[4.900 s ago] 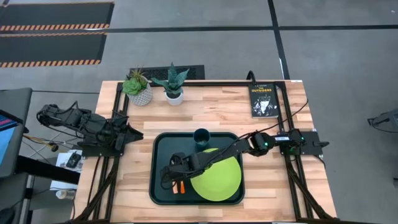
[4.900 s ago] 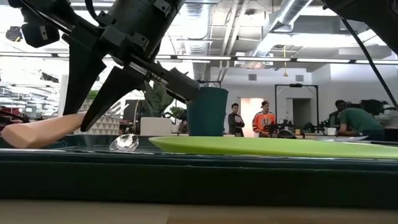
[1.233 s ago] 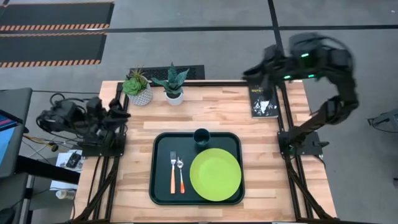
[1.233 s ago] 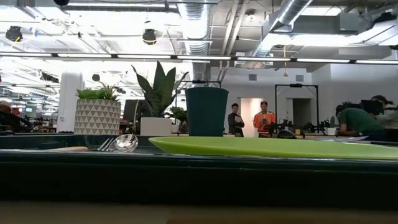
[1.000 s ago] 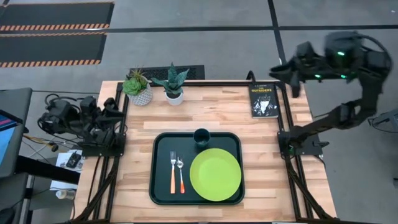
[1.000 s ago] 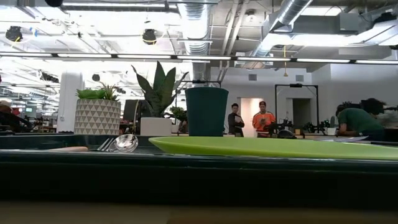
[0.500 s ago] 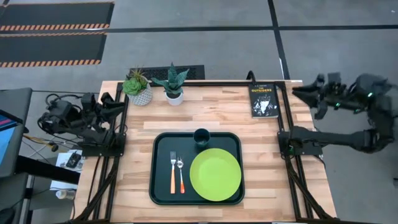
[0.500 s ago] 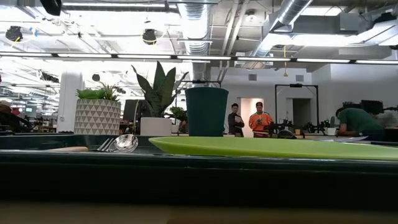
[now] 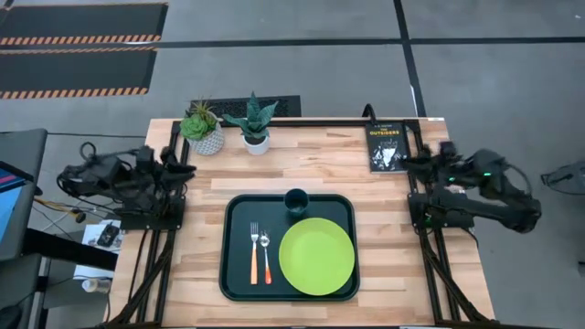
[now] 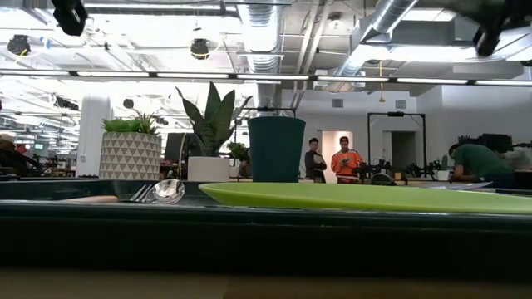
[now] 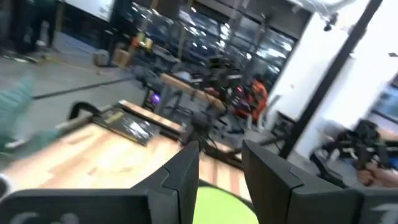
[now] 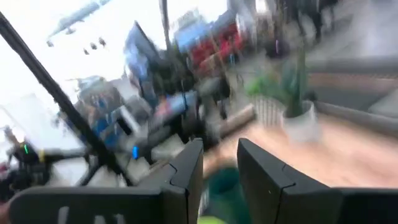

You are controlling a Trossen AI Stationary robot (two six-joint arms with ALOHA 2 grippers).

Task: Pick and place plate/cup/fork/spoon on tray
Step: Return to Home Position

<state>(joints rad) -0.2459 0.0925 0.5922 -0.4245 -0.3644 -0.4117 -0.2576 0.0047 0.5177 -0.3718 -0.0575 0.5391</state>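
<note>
The tray (image 9: 228,274) sits mid-table and holds everything: the plate (image 9: 316,256) to the right, the cup (image 9: 295,200) touching the plate's far edge, the fork (image 9: 254,253) and spoon (image 9: 265,255) side by side on the left. Placement looks done; what remains is parking the arms clear. The left gripper (image 11: 219,174) and right gripper (image 12: 219,174) hang at the table's sides, fingers slightly apart, empty.

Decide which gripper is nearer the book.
Right. The right gripper sits at the table's right edge, just beside the book. The left gripper is at the table's left edge, across the table from the book.
</note>
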